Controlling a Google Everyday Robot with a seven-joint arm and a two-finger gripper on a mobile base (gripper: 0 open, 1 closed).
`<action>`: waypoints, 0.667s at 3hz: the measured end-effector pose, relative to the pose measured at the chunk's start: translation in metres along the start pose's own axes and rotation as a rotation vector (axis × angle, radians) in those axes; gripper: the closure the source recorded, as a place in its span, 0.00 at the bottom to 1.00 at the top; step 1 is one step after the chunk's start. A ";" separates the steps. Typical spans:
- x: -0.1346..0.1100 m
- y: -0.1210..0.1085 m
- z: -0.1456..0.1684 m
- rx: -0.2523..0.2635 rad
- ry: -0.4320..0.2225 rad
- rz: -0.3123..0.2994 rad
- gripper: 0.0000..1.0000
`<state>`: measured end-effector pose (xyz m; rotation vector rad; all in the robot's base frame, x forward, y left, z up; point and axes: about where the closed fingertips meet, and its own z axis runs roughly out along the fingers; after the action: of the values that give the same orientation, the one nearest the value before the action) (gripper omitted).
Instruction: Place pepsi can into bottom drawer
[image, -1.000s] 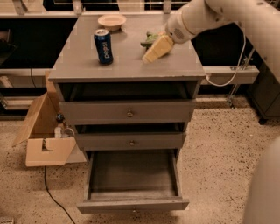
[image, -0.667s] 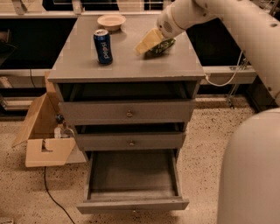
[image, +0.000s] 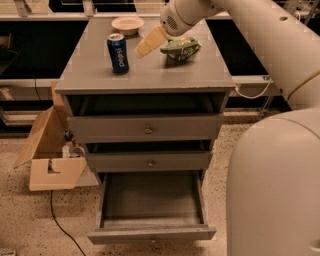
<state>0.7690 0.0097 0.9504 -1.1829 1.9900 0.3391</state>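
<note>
The pepsi can (image: 118, 53) stands upright on the left part of the grey cabinet top (image: 150, 75). It is dark blue with white lettering and a silver top. My gripper (image: 146, 46) hangs over the cabinet top just to the right of the can, a small gap apart from it, and holds nothing. The bottom drawer (image: 152, 207) is pulled open at the foot of the cabinet and its inside is bare.
A green snack bag (image: 181, 49) lies right of the gripper. A cream bowl (image: 127, 23) sits at the back of the top. The two upper drawers (image: 148, 129) are slightly open. A cardboard box (image: 47, 155) and a cable lie left on the floor.
My gripper has moved left across the cabinet top, from over the snack bag to a spot close beside the can. The bag is now uncovered. The can has not moved.
</note>
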 end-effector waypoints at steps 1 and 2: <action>-0.011 0.009 0.027 -0.023 -0.015 0.011 0.00; -0.029 0.019 0.053 -0.041 -0.029 0.018 0.00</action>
<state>0.7865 0.0687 0.9338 -1.1795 1.9788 0.4055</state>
